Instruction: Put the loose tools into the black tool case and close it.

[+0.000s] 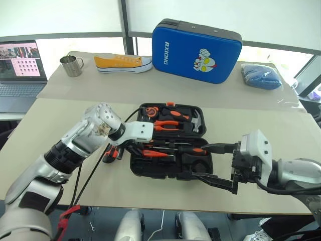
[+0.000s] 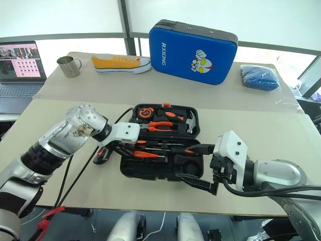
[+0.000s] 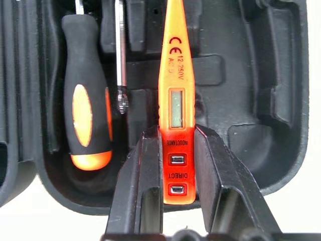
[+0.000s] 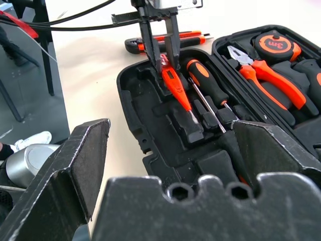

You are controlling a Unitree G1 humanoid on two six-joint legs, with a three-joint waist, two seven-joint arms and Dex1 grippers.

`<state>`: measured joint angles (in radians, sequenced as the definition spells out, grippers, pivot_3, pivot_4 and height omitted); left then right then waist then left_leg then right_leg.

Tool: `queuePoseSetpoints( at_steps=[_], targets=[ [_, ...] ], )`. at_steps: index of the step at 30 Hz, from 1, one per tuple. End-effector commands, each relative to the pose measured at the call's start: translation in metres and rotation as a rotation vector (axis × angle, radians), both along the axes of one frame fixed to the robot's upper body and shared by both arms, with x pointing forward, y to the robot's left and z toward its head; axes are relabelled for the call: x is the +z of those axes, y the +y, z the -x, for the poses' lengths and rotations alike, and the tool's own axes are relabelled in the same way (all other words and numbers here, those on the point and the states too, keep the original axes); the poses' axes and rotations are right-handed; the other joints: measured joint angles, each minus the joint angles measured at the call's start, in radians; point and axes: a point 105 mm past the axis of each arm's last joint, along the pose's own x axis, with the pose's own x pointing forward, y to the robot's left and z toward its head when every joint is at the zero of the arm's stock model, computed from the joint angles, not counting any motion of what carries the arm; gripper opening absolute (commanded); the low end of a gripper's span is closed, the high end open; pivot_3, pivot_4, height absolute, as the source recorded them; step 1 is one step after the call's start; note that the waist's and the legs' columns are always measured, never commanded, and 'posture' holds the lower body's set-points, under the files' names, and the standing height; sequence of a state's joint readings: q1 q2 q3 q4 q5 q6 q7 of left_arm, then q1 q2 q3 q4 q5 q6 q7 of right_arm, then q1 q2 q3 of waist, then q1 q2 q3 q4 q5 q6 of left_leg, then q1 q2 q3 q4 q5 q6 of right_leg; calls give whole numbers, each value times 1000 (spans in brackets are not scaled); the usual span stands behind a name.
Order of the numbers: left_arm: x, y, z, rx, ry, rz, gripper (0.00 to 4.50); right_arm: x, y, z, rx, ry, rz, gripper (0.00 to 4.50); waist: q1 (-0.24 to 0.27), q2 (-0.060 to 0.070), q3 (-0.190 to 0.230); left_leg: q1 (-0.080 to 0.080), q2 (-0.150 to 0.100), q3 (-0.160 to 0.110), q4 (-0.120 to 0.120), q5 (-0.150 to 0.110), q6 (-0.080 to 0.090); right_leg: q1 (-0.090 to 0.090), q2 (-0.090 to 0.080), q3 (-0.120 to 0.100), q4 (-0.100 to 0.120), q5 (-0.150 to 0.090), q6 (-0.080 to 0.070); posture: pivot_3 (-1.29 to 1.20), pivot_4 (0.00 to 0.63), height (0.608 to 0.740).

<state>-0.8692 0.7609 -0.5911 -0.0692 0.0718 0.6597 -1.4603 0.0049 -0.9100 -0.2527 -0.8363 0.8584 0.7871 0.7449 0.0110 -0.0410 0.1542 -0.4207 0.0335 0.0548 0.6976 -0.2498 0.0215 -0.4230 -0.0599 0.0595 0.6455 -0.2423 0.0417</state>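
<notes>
The tool case is matt black moulded plastic. The tester screwdriver is glossy translucent orange plastic. The screwdriver beside it has a matt, rubbery black-and-orange handle and a bright metal shaft. The left pincer's fingers are dull black. The table looks smooth, matt beige.

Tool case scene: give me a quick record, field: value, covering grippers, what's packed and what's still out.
case: black tool case open on table
left gripper: shut on tester screwdriver, over the case's slots
right gripper: open, beside the case, holding nothing
packed: two screwdrivers, hammer, pliers, tape measure
still out: utility knife on table beside the case
</notes>
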Motion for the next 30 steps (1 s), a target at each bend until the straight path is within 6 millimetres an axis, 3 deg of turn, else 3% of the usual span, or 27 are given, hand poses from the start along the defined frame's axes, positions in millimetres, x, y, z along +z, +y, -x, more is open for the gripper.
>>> queuePoseSetpoints(
  at_steps=[1, 11, 13, 15, 22, 23, 27, 30],
  targets=[
    [-3, -5, -2, 15, -2, -25, 426, 12, 3, 2, 13, -63, -30, 4500, 1, 0, 0, 0, 0, 0, 0, 0, 0, 0, 0, 0, 0, 0, 0, 0, 150, 739],
    [-4, -9, 2, 16, 19, -35, 426, 15, 3, -2, 8, -66, -53, 4500, 3, 1, -1, 0, -1, -1, 1, 0, 0, 1, 0, 0, 0, 0, 0, 0, 150, 739],
    [-3, -11, 3, 10, 24, -32, 1426, 15, 4, -3, 5, -66, -60, 4500, 3, 1, -1, 0, -1, -2, 1, 0, 0, 1, 0, 0, 0, 0, 0, 0, 150, 739],
    [0, -15, 4, 6, 29, -14, 1764, 14, 4, -4, 4, -64, -63, 4500, 2, 1, -1, 0, -1, -2, 1, 0, 0, 1, 0, 0, 0, 0, 0, 0, 150, 739],
    [20, -20, 4, 24, 38, 64, 4257, 13, 6, -5, 1, -58, -73, 4500, 0, 1, -1, -1, -1, -3, 1, 0, 0, 0, 0, 0, 0, 0, 0, 0, 150, 739],
    [24, -19, 5, 24, 38, 77, 4458, 13, 5, -5, 0, -58, -75, 4500, 0, 1, -1, -1, -1, -3, 1, 0, 0, 0, 0, 0, 0, 0, 0, 0, 150, 739],
    [34, -16, 0, 27, -6, 123, 4458, 13, 5, -6, -6, -58, -77, 4500, -2, 1, -1, -1, 0, -3, 1, 0, 0, 0, 0, 0, 0, 0, 0, 0, 150, 739],
    [43, -18, -3, 26, -10, 233, 3703, 13, 4, -6, -10, -58, -76, 4500, -2, 1, -1, -1, 0, -4, 1, 0, 0, 0, 0, 0, 1, 0, 0, 0, 150, 739]
  ],
)
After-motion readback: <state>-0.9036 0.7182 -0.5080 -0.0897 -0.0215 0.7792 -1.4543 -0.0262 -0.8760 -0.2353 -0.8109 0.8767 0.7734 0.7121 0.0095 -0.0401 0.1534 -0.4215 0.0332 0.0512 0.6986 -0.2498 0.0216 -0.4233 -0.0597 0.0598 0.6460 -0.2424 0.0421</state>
